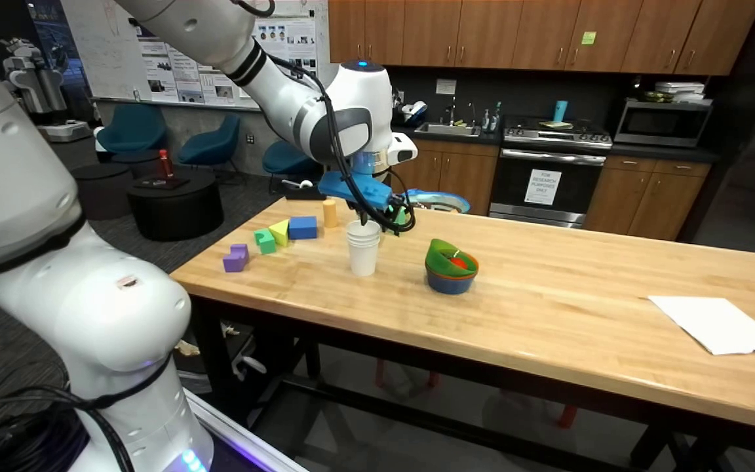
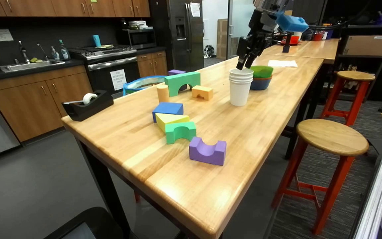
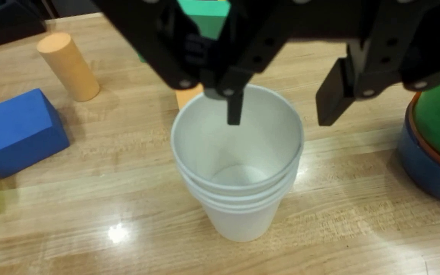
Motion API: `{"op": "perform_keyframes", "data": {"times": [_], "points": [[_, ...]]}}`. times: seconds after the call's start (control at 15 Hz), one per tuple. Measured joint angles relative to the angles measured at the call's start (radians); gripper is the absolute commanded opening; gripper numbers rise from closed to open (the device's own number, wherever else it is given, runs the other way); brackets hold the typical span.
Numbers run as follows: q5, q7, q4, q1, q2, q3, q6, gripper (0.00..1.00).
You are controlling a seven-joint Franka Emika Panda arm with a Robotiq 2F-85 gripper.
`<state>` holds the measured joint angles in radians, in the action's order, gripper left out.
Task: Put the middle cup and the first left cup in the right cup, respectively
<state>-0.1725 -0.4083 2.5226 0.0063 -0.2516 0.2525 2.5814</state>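
Note:
Plain white tapered cups stand upright, nested in one stack (image 1: 363,255), with several rims showing one below another. The stack also shows in an exterior view (image 2: 240,93) and in the wrist view (image 3: 243,225). The outermost bottom cup holds the others; which one is the middle or left cup cannot be told. My gripper (image 3: 279,123) is open and empty at the top of the stack. In the wrist view one finger (image 3: 234,110) overlaps the cup opening; the other is outside the right rim. Whether the first tip is inside or above the cup is unclear.
Nested bowls, green (image 1: 442,259) over orange and blue (image 1: 449,283), stand close beside the stack. A blue block (image 3: 17,130), an orange cylinder (image 3: 69,67), a green arch (image 2: 182,81), an orange arch (image 2: 202,92) and a purple block (image 2: 207,152) lie around. White paper (image 1: 718,321) lies farther along.

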Motion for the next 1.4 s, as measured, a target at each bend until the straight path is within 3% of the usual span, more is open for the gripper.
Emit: {"op": "perform_keyframes", "data": {"times": [0.13, 0.47, 0.87, 1.13, 1.4], "points": [[-0.041, -0.041, 0.0, 0.012, -0.004, -0.001, -0.001, 1.0], [-0.078, -0.148, 0.047, 0.063, -0.083, -0.027, -0.006, 1.0], [-0.003, -0.159, 0.183, 0.135, -0.25, -0.11, -0.006, 1.0], [0.033, -0.166, 0.262, 0.197, -0.325, -0.131, -0.007, 1.0], [0.047, -0.174, 0.261, 0.23, -0.345, -0.13, -0.006, 1.0]]}}
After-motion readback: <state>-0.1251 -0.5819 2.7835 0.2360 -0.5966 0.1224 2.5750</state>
